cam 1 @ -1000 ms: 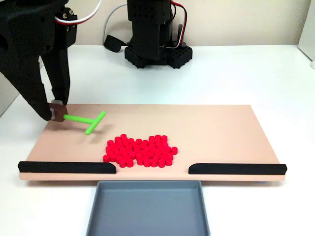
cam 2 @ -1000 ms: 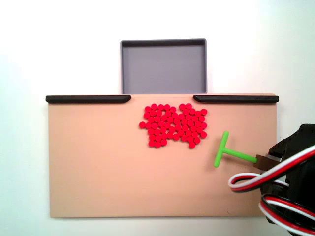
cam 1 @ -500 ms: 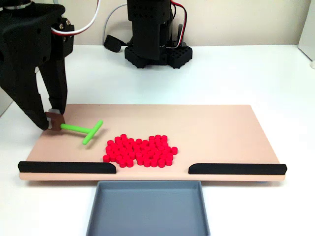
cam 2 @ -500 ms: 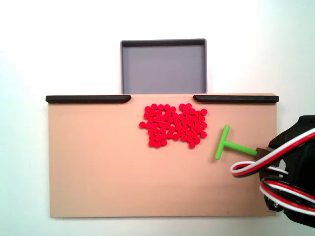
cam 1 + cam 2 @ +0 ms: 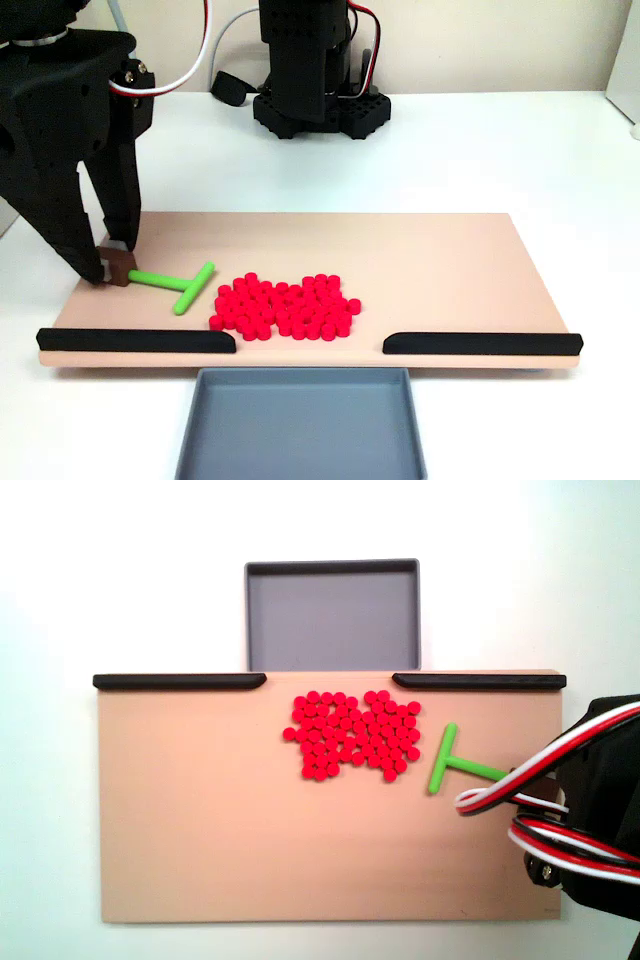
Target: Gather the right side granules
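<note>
Two black fingers of the gripper [image 5: 116, 266] pinch the green T-stick's [image 5: 178, 284] brown end. Matte red granules [image 5: 284, 305] cluster just beside its crossbar.

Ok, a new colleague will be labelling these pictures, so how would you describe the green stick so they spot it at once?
Start at the flat tan board, whose near edge carries two black rails. Beside the pile of small red cylindrical pellets lies a bright green T-shaped plastic stick, its stem end held by the black pincer. It is the one green, long thing there.
</note>
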